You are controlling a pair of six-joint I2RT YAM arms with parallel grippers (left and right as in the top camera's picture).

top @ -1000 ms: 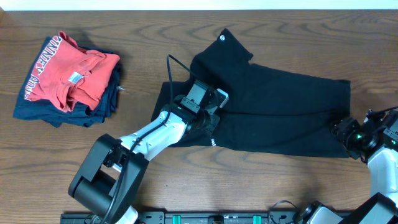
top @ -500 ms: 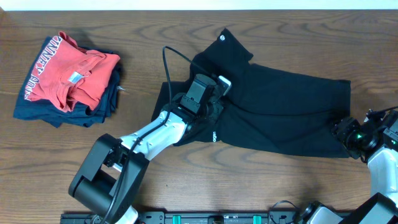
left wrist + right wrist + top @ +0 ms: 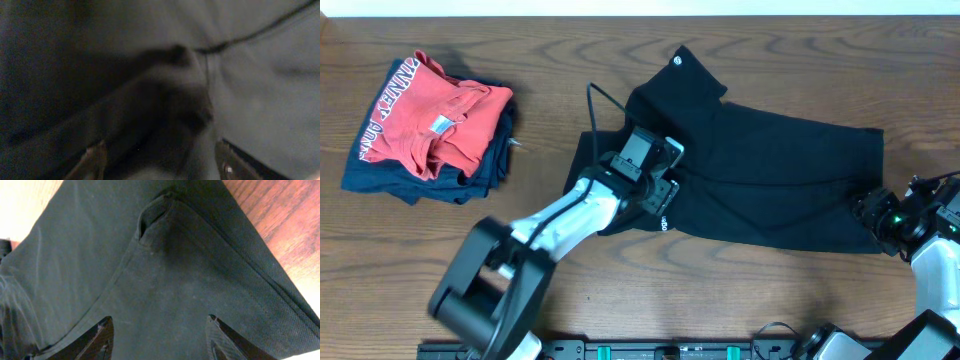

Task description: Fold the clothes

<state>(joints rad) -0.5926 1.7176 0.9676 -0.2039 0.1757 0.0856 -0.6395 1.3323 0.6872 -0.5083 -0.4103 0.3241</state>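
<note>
The black T-shirt lies spread across the middle and right of the table, its round white tag on the upper flap. My left gripper sits over the shirt's left part near the tiny white print. In the left wrist view its fingers stand wide apart, open, with a loose bunch of black fabric lying just ahead of them. My right gripper rests at the shirt's lower right corner. It is open, with the hemmed corner flat beneath it.
A red shirt with white lettering lies on a folded navy garment at the far left. The wooden table shows bare in front of the black shirt. A black cable loops up from the left arm.
My left gripper has gone from shut on the fabric to open, letting the fold drop onto the shirt, and has drawn back slightly. The right arm has not moved.
</note>
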